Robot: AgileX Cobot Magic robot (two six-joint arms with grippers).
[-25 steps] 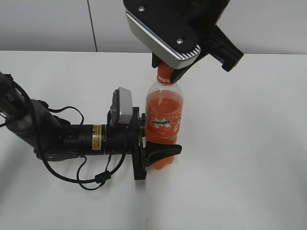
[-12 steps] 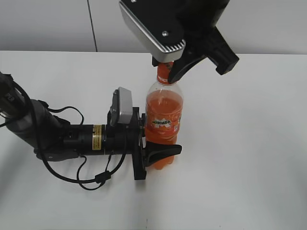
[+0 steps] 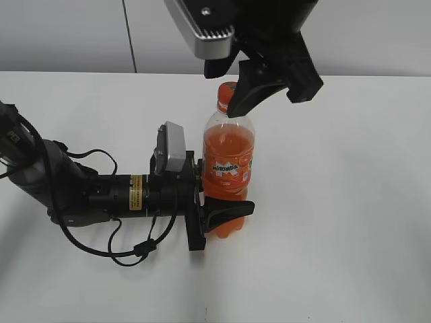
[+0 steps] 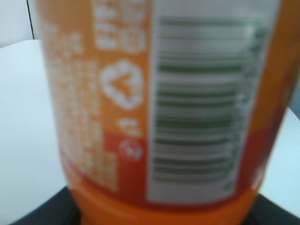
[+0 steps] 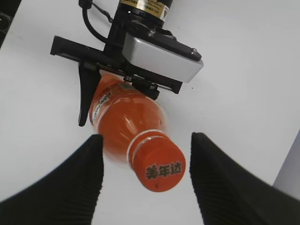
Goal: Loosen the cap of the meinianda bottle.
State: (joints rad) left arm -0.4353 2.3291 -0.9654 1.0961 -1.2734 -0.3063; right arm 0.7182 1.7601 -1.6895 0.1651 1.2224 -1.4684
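Observation:
The meinianda bottle (image 3: 228, 161) stands upright on the white table, full of orange liquid; it also shows in the right wrist view (image 5: 124, 117), and its label fills the left wrist view (image 4: 159, 108). My left gripper (image 3: 219, 208) is shut on the bottle's lower body from the left. The orange cap (image 3: 227, 94) with dark print on top sits on the neck; the right wrist view (image 5: 158, 168) shows it between the jaws. My right gripper (image 5: 146, 173) hangs just above it, open, with both fingers clear of the cap.
The white table (image 3: 350, 202) runs back to a pale wall. The left arm (image 3: 87, 195) with its cables lies low across the table's left side. The right arm's large body (image 3: 249, 27) hangs above the bottle.
My right gripper has opened off the cap, risen a little and turned. The cap now shows in the exterior view. The left gripper and bottle have stayed put.

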